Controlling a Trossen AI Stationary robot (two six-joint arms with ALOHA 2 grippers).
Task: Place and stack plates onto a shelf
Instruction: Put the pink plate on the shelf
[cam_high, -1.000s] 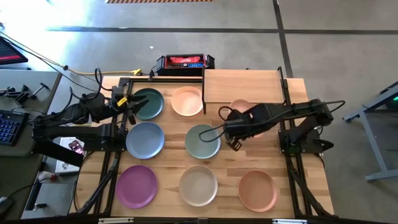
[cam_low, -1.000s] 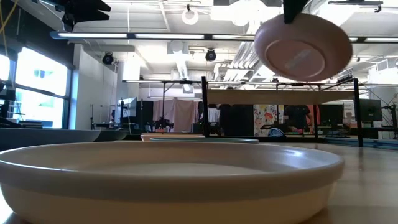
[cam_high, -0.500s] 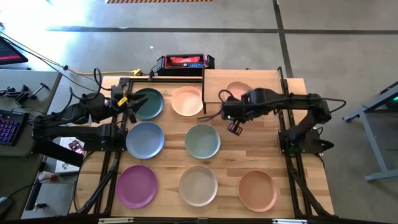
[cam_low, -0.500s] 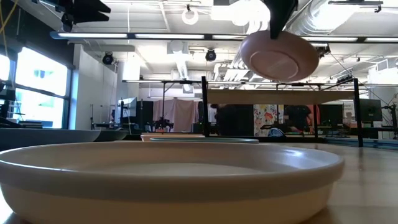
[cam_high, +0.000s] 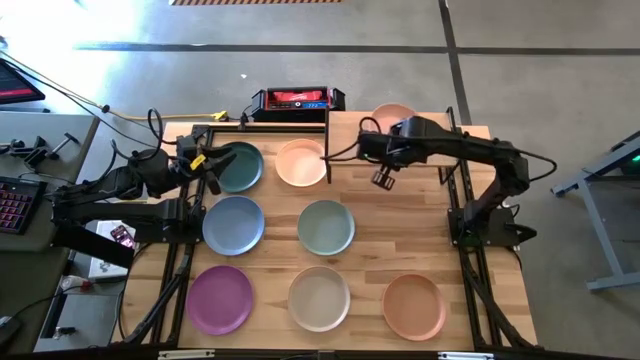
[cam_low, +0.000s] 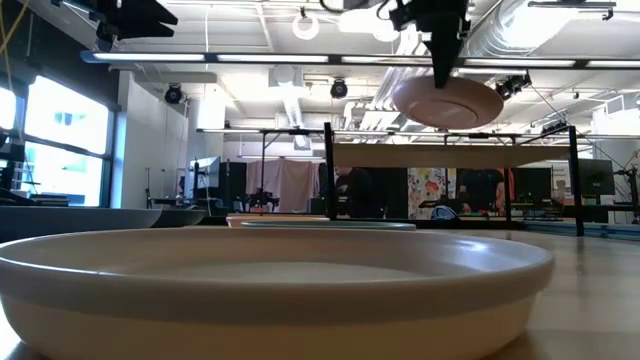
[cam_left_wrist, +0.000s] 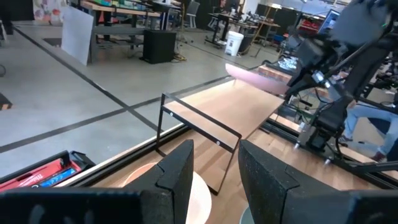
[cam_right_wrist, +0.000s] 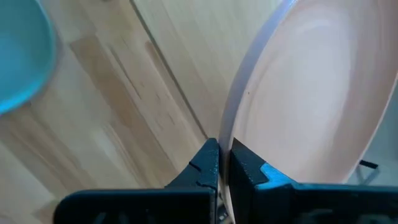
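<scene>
My right gripper (cam_high: 374, 137) is shut on a pink plate (cam_high: 393, 113) and holds it in the air above the light-wood shelf (cam_high: 400, 152), near the shelf's far edge. In the low view the pink plate (cam_low: 448, 103) hangs roughly level over the shelf board (cam_low: 450, 155). My left gripper (cam_high: 205, 160) is open and hovers over the rim of the dark green plate (cam_high: 240, 166). The peach (cam_high: 302, 162), blue-grey (cam_high: 233, 224), pale teal (cam_high: 326, 227), purple (cam_high: 220, 298), off-white (cam_high: 320, 297) and orange (cam_high: 414, 305) plates lie flat on the table. My right gripper pinches the pink plate's rim (cam_right_wrist: 231, 134) between its two fingers, one finger on the upper face and one on the underside. It grips the plate's near-left side and comes at it slanting from above. The plate is lifted clear and close to level.
A red and black box (cam_high: 297, 99) sits beyond the table's far edge, beside the shelf's black leg (cam_high: 328, 140). The shelf board shows bare wood. The off-white plate (cam_low: 270, 280) fills the low view's foreground. Desks with gear stand left of the table.
My right gripper has carried the pink plate from over the table beside the pale teal plate toward the far edge, over the shelf. The plate, tilted with its underside showing a second ago, has levelled out. The gripper has stayed shut on it.
</scene>
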